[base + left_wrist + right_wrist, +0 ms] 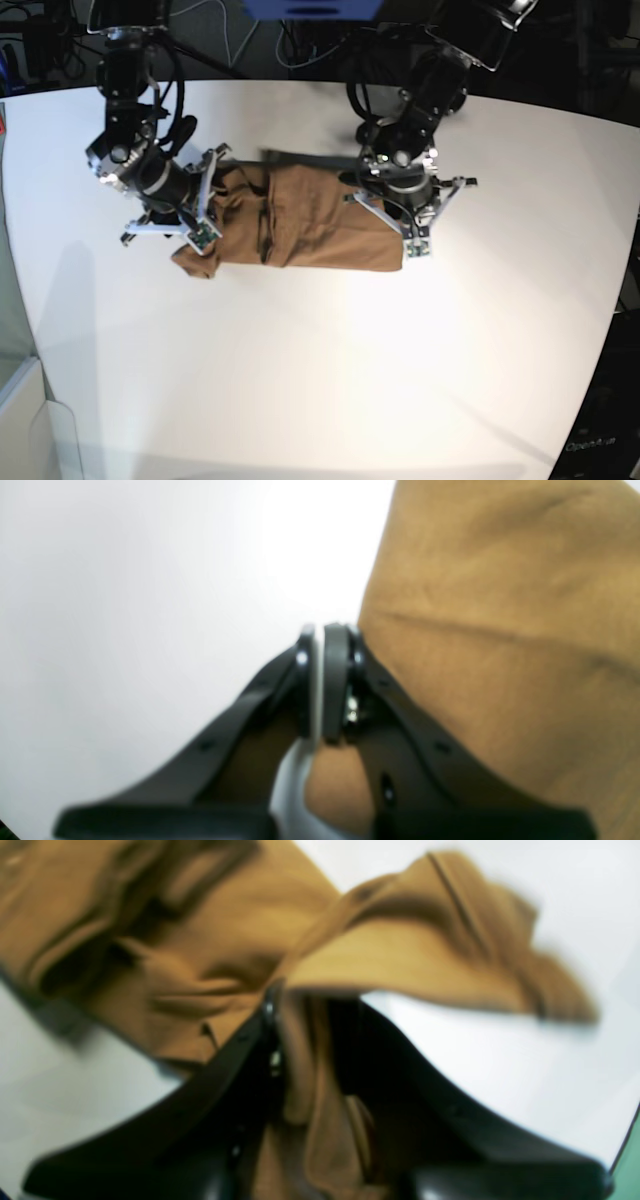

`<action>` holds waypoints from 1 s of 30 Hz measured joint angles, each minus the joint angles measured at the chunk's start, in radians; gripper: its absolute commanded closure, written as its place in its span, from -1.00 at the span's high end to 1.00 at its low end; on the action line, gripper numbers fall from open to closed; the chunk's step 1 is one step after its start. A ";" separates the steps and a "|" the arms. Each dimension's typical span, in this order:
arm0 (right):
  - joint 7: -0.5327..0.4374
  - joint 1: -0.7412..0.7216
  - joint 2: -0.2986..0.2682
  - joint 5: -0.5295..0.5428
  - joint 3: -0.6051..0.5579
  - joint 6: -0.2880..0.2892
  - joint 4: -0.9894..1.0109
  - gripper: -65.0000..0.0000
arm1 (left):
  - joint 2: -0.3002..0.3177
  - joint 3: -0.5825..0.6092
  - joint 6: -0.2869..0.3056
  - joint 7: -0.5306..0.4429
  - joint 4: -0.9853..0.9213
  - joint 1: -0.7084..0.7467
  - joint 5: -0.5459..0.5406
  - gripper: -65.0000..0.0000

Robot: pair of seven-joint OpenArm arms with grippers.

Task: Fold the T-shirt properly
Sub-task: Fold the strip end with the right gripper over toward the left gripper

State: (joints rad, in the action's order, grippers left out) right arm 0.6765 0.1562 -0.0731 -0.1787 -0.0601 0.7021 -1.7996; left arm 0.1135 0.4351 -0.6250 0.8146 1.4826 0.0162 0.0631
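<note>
The tan T-shirt (300, 225) lies bunched in a rough rectangle on the white table (350, 380). My right gripper (205, 205) is at its left end. In the right wrist view it (307, 1000) is shut on a fold of the T-shirt (425, 955), which runs down between the fingers. The cloth past it looks raised and crumpled. My left gripper (403, 222) is at the shirt's right end. In the left wrist view it (320, 630) is shut at the edge of the T-shirt (500, 630), with tan cloth showing in its throat.
The white table spreads wide in front of the shirt. Its far edge (300, 85) runs just behind both arms, with dark cables and gear beyond. The table's edge also shows at the lower right of the right wrist view (625, 1145).
</note>
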 measured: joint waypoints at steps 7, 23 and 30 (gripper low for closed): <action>0.002 0.000 0.079 -0.193 -0.150 0.001 0.002 -0.72 | 0.000 0.000 0.000 0.003 0.003 0.000 0.000 -0.92; 0.118 -0.074 0.103 -0.213 -0.256 0.001 0.001 -0.73 | 0.003 0.001 0.004 0.037 0.060 0.023 -0.030 -0.92; 0.124 -0.086 0.132 -0.216 -0.264 0.001 0.001 -0.73 | 0.004 -0.001 0.004 0.037 0.063 0.025 -0.030 -0.92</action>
State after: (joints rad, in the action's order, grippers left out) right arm 0.8009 0.0700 0.0586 -0.3943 -0.3244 0.7029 -1.7988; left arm 0.1173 0.4339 -0.6209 0.8520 1.5455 0.0414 0.0334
